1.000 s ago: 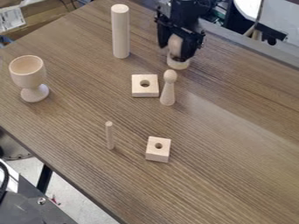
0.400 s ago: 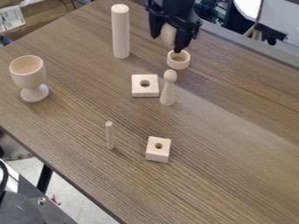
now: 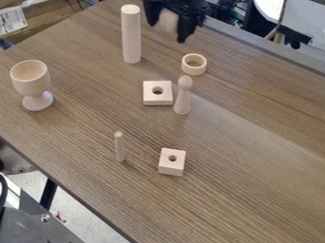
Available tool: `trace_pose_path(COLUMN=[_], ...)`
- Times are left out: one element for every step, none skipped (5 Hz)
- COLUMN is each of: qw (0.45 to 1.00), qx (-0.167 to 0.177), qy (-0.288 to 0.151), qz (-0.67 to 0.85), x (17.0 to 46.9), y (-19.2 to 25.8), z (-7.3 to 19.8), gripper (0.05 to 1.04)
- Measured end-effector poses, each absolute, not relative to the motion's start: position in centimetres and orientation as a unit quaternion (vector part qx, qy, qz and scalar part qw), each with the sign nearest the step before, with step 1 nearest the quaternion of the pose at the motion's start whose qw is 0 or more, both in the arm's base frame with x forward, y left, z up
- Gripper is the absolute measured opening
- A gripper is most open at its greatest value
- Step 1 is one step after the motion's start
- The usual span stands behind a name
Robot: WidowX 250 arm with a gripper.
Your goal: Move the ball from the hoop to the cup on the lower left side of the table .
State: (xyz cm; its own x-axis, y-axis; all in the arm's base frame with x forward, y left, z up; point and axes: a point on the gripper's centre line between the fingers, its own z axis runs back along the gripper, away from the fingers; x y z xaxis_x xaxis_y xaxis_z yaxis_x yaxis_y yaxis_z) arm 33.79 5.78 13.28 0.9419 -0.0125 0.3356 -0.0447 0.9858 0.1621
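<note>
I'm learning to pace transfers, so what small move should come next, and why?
Probably ease the ball toward the cup, steering around the tall cylinder: the gripper holds the ball clear of the hoop, the cup stands upright, and the cylinder looks roughly between.

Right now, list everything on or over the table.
Ball: one, pale wood, in the tool's grip
Hoop: one, pale wood, upper middle
Cup: one, pale wood, left
Thick cylinder: one, pale wood, upper left
Peg figure: one, pale wood, below hoop
Flat holed block: one, pale wood, centre
Smaller holed block: one, pale wood, lower middle
Thin rod: one, pale wood, left of smaller block
Table: one, brown, beneath
Tool: one, black, top edge
</note>
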Motion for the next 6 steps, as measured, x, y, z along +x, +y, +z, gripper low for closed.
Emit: trace_pose_path(qw=[0.981,0.982,0.976,0.97,0.962,0.957], qx=[0.108,0.115,0.112,0.109,0.105,0.096], qy=[-0.149,-0.096,-0.054,-0.018,-0.005,0.006], qz=[0.057,0.118,0.177,0.218,0.253,0.273], x=[32.0,29.7,27.5,25.1,23.0,21.6], y=[6.6,8.2,10.6,12.3,13.5,14.2], z=[14.7,14.7,14.0,13.3,13.2,12.7], gripper=[0.791,0.79,0.79,0.79,0.791,0.79])
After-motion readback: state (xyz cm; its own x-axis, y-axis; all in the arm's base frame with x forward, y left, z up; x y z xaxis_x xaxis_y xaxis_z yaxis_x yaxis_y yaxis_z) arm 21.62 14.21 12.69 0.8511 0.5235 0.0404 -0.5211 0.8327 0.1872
